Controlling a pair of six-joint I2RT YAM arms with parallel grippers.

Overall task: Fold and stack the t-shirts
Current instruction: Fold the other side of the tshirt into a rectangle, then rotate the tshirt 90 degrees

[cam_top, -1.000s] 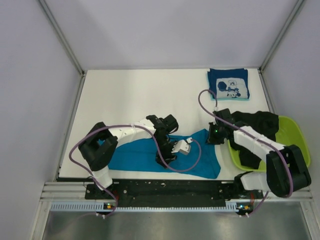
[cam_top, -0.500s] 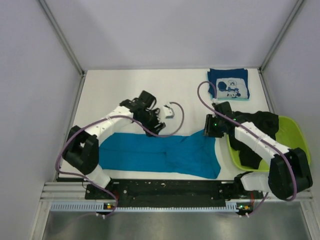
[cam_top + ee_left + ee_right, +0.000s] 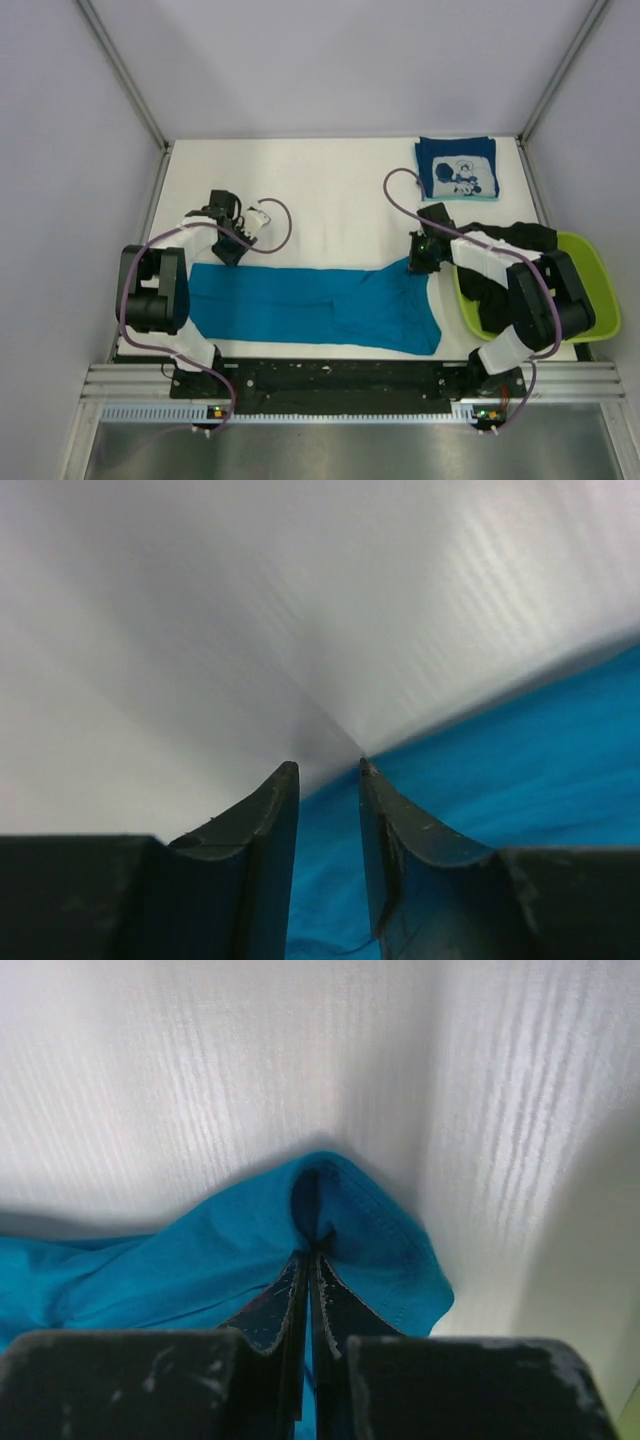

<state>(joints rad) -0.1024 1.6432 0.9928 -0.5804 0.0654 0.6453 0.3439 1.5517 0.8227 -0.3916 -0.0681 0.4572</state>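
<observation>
The teal-blue t-shirt (image 3: 320, 305) lies spread flat along the near part of the table. My right gripper (image 3: 418, 264) is shut on its far right corner, and the wrist view shows the jaws (image 3: 312, 1252) pinching a hemmed fold of teal cloth (image 3: 200, 1260). My left gripper (image 3: 232, 250) sits at the shirt's far left edge, its jaws (image 3: 327, 767) a little apart over the teal cloth (image 3: 520, 740). The navy t-shirt (image 3: 457, 168) with white print lies folded at the back right. The black t-shirt (image 3: 510, 250) hangs over the basin's rim.
The lime-green basin (image 3: 592, 290) stands at the table's right edge beside my right arm. Grey enclosure walls close in the left, right and far sides. White tabletop (image 3: 320, 190) lies between the teal shirt and the far wall.
My left gripper swept from the shirt's middle out to its far left edge, and the teal shirt spread out leftward into a long flat strip. My right gripper opened and closed again on the right corner.
</observation>
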